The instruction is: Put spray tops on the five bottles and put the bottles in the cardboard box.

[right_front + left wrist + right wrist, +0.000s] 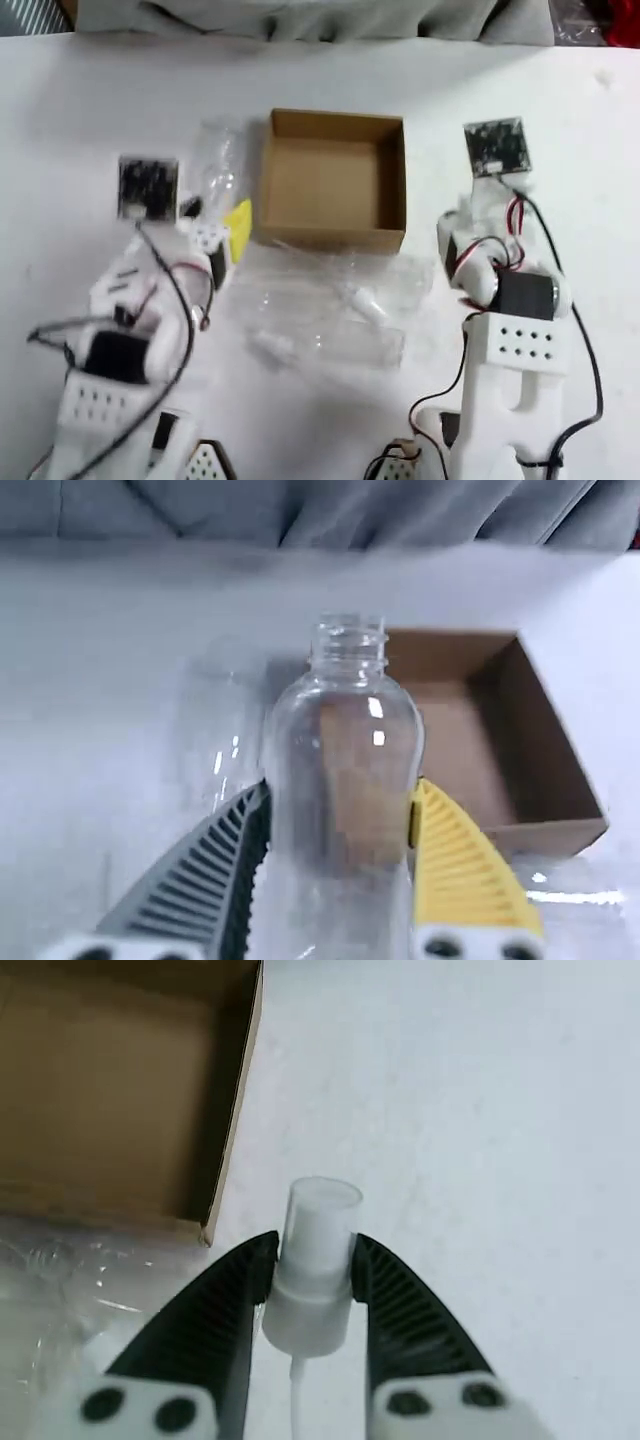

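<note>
- Clear uncapped bottle (345, 720), upright in left gripper (338, 792)
- White spray top (320, 1210), clamped in right gripper (315, 1248)
- Brown cardboard box (335, 180), open-topped, near both

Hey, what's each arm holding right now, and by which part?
The left gripper holds an uncapped clear bottle by its body, below the shoulder. The right gripper holds a white spray top by its collar, jaws on either side.

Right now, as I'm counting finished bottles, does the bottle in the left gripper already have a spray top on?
No, the bottle held in the left gripper shows a bare, open threaded neck.
</note>
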Robot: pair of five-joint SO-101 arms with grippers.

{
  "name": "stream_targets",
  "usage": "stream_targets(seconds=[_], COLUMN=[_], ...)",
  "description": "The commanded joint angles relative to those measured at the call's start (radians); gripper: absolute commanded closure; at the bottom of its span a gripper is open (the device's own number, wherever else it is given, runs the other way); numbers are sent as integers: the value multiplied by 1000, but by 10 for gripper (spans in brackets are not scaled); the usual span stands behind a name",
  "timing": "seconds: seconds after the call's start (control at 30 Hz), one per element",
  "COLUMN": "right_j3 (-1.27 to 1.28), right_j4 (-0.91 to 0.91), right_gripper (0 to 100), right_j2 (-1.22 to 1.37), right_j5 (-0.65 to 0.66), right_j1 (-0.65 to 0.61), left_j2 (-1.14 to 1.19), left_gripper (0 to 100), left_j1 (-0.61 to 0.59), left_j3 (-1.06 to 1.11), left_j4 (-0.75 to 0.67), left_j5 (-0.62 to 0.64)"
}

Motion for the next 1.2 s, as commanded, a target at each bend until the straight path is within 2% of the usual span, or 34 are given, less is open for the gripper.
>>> stream_targets(seconds=[0.0, 0.17, 0.3, 0.37, 0.53, 0.73, 0.83, 0.93, 1.07, 1.17], right_j3=[-158, -192, -184, -184, -184, -198, -216, -264, -305, -315], right_j4=[-8, -5, -13, -38, -246, -671, -811, -843, -843, -808], right_gripper=[982, 983, 983, 983, 983, 983, 983, 983, 983, 983], right_j2=[-24, -162, -328, -387, -430, -377, -323, -248, -173, -154], right_j5=[-40, -290, -319, -319, -319, -311, -311, -310, -298, -193], right_j1=[-16, -68, -200, -271, -360, -364, -366, -410, -509, -588], left_j2=[-252, -361, -410, -427, -469, -567, -636, -662, -661, -659], left_gripper=[977, 977, 977, 977, 977, 978, 978, 978, 978, 978], left_j1=[84, 163, 194, 200, 225, 341, 380, 389, 383, 381], left_j3=[72, 180, 279, 324, 448, 595, 634, 623, 631, 631], left_j4=[-150, -364, -545, -592, -664, -680, -664, -603, -598, -597], left_j5=[0, -3, -6, -6, -6, -6, -6, -6, -6, -6])
